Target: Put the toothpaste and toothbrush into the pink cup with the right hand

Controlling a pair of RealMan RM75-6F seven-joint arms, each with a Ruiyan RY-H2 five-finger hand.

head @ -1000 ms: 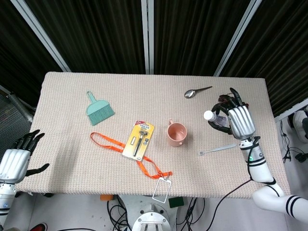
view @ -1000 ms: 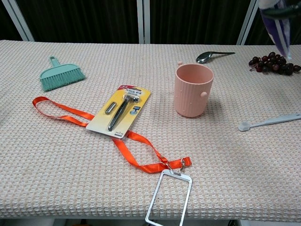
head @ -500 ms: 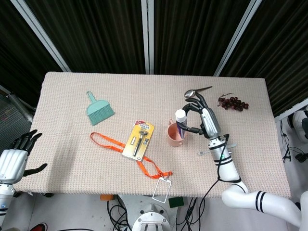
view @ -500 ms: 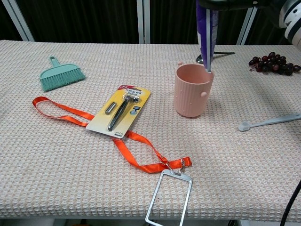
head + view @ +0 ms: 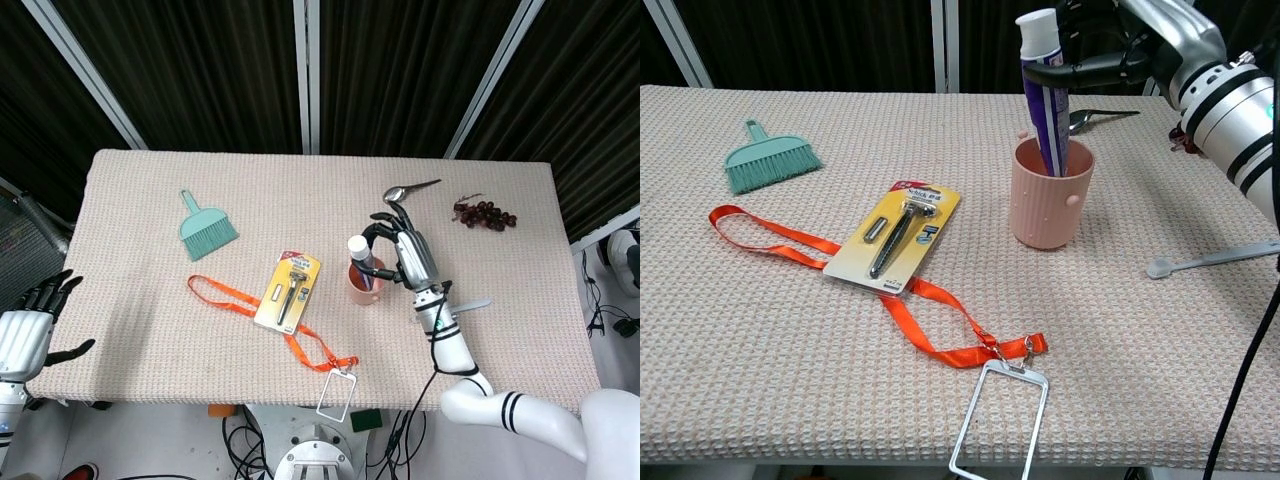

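The pink cup (image 5: 362, 283) (image 5: 1048, 196) stands right of the table's middle. A purple toothpaste tube with a white cap (image 5: 358, 246) (image 5: 1042, 92) stands cap-up with its lower end inside the cup. My right hand (image 5: 403, 252) (image 5: 1127, 48) grips the tube near its top, thumb across the front. The white toothbrush (image 5: 472, 305) (image 5: 1215, 259) lies flat on the cloth to the right of the cup, partly hidden by my forearm in the head view. My left hand (image 5: 24, 336) hangs open past the table's left edge.
A razor pack (image 5: 288, 290) (image 5: 895, 235) lies on an orange lanyard (image 5: 228, 299) with a badge holder (image 5: 998, 420) near the front edge. A green hand brush (image 5: 205, 228) (image 5: 770, 160) sits at the left. Behind the cup lie a spoon (image 5: 408, 190) and grapes (image 5: 485, 214).
My right hand carried the toothpaste leftward from near the grapes to over the cup and lowered its end into the cup. The toothbrush has not moved.
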